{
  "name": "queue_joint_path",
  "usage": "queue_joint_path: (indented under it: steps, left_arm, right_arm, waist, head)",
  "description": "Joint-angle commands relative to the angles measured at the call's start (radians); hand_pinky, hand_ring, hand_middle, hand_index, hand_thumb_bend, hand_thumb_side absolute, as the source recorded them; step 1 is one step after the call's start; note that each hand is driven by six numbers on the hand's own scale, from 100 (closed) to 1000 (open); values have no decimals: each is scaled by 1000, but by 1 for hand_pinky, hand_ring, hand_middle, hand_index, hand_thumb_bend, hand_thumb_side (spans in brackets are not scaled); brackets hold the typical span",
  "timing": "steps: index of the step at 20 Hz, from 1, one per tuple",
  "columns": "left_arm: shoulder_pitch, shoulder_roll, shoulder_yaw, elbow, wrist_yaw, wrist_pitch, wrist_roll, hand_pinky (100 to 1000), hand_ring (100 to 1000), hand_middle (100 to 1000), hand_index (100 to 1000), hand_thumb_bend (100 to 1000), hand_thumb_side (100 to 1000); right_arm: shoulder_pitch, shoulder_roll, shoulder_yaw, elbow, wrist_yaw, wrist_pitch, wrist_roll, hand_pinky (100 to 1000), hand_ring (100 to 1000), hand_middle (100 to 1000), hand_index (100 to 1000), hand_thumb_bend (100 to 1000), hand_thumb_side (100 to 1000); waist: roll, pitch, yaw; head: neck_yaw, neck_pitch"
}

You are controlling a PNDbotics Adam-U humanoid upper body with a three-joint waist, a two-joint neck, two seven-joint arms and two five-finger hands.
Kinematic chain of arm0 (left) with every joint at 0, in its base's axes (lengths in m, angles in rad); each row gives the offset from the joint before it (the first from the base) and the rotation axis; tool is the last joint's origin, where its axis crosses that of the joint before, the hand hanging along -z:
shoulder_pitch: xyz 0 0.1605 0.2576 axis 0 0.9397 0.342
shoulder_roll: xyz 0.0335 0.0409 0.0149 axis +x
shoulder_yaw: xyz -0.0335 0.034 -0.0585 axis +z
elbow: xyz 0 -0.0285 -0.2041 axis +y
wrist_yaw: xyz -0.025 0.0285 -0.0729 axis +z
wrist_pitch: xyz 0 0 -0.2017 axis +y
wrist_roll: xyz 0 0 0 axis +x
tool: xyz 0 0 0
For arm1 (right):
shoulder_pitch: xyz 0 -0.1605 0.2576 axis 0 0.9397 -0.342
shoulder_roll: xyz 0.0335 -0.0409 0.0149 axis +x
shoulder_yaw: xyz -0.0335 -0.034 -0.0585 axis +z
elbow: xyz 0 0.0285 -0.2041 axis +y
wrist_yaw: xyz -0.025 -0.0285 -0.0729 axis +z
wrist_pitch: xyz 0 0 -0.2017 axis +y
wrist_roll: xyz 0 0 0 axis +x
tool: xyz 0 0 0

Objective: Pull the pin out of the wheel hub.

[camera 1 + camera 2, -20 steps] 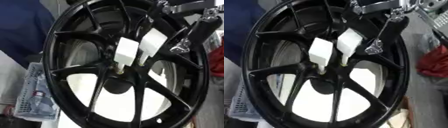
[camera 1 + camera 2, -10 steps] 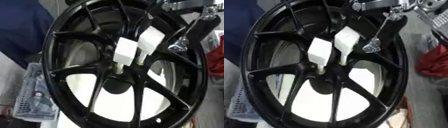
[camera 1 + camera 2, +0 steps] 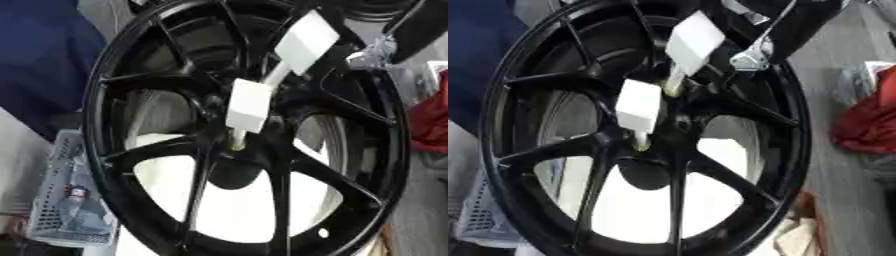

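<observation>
A black spoked wheel hub [image 3: 166,150] lies flat and fills both views. Two pins with white block heads stick out near its centre. The lower pin [image 3: 248,106] sits with its short stem in the hub. The upper pin [image 3: 306,41] is tilted and shows a longer white stem. My right hand [image 3: 752,56], black with silver joints, comes in from the upper right. It holds the upper pin by the right side of its block, and most of the hand is cut off by the picture's edge. My left hand is in neither view.
A perforated grey basket [image 3: 61,210] with small items stands at the lower left. Red cloth [image 3: 868,120] lies on the right. A person in dark blue clothing [image 3: 39,65] stands behind the wheel at the left.
The upper pin's white block has moved up and away from the lower pin, together with my right hand. The lower pin has stayed in place, and the wheel has turned slightly counter-clockwise.
</observation>
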State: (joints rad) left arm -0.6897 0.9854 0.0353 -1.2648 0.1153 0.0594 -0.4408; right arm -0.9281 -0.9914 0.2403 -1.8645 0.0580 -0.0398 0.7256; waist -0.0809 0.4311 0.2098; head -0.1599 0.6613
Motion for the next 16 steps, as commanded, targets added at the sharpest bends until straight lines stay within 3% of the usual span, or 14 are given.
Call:
queue_joint_path:
  steps: [1,7,16]
  left_arm:
    - [-4,37,18,-4,4,-2,3,734,694,683,774,259,821]
    - [5,42,21,-1,5,-5,7,735,694,684,774,253,822]
    - [14,46,25,5,8,-9,11,736,695,684,774,248,823]
  right_arm:
    - [-9,-39,-57,17,-20,4,-26,823,702,380,465,131,100]
    - [38,-86,-158,108,-1,11,-93,824,703,389,474,113,100]
    - [176,-155,-314,352,72,35,-248,824,704,413,500,103,100]
  waist:
    - [13,-38,-7]
    - [27,-46,-28]
    - [43,-52,-51]
  head:
    - [7,-4]
    - [18,-5]
    - [31,-8]
